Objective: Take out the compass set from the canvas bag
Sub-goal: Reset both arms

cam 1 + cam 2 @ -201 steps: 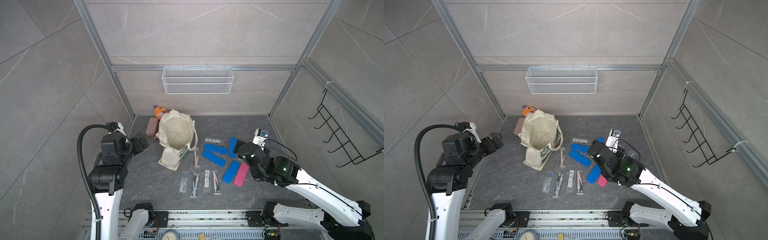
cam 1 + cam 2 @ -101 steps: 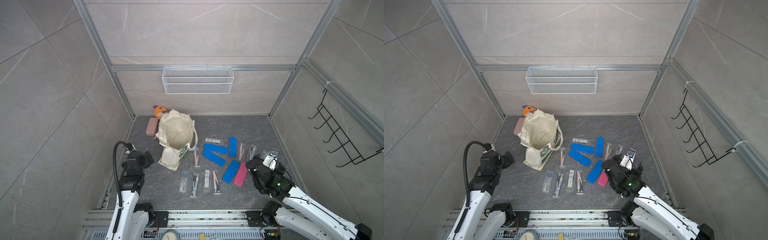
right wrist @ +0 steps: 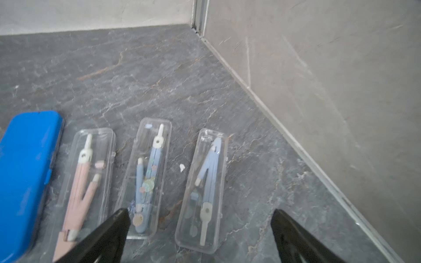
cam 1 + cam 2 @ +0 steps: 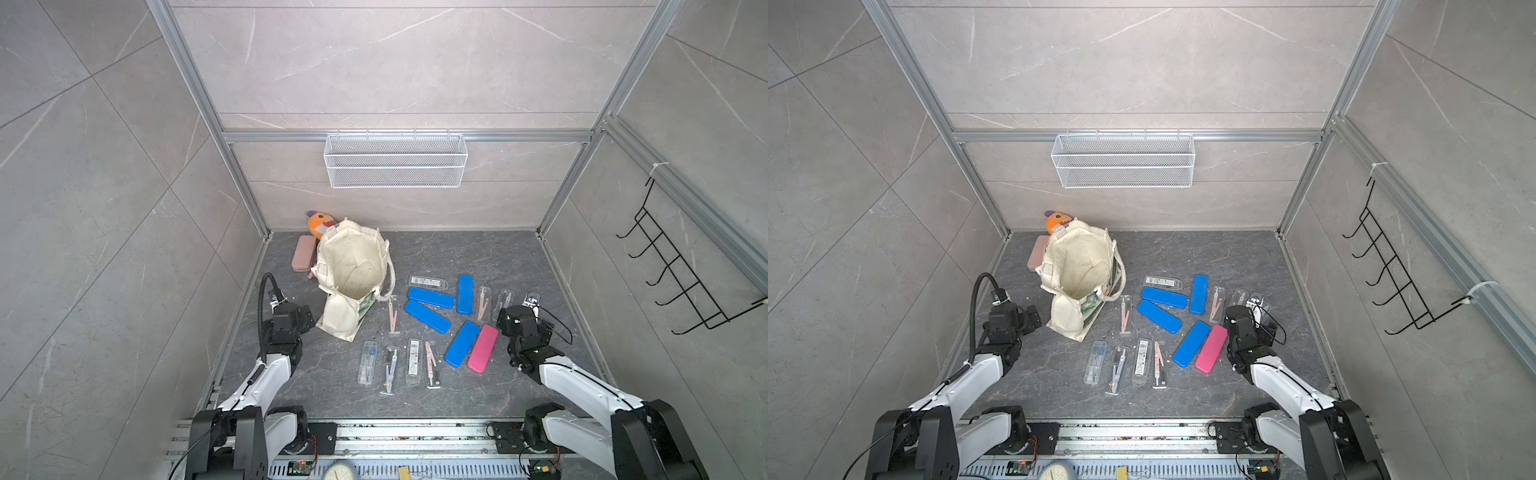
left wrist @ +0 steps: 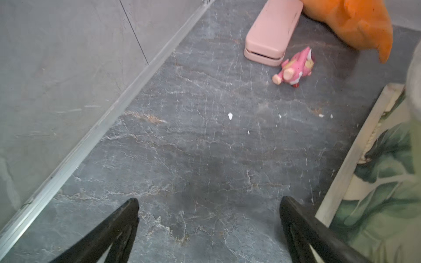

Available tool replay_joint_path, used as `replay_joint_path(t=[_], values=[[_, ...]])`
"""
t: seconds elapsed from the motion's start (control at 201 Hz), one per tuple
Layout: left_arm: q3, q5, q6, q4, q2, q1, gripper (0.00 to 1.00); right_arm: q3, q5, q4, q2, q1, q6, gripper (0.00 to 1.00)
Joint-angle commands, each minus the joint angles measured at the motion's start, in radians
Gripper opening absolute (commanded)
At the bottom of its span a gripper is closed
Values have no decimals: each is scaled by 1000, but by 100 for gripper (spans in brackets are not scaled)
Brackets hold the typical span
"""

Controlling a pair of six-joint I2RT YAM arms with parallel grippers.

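Top views: arms have dropped; left claw (image 5: pixel 209 202) near the canvas bag (image 4: pixel 353 266), right claw (image 3: pixel 201 215) well apart, both open, empty; unloading seems done.

Even, bright, soft light; wide-angle bending at edges; both wrist views slightly blurred.

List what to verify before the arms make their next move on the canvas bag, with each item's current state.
1. Left claw open and empty: ok.
2. Right claw open and empty, by the clear compass cases: ok.
3. Canvas bag mouth gaping upward: ok.
4. Anything left inside the bag: cannot tell; only bare cloth shows in both top views.
5. Left claw clear of the bag: cannot tell; it sits close beside it.
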Motion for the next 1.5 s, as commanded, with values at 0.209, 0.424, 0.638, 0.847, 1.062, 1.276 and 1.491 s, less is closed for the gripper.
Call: replay_joint_path(t=[0.209,0.424,0.638,0.847,1.062,1.276,1.491], values=[[25,146,132,391,189,11,98,46,-209,443,214,-66,-155,100],[17,213,181,604,379,17,98,57,-363,580,361,-135,-172,100],[16,225,177,595,379,26,98,26,-385,661,391,-138,-193,100],[21,230,175,589,382,29,100,35,-396,647,394,-143,-185,99],[19,231,175,592,380,29,100,24,-397,661,387,-147,-187,99],[16,229,175,595,378,29,100,23,-396,665,387,-147,-189,99],[19,229,175,591,380,29,100,48,-432,626,396,-163,-178,99]])
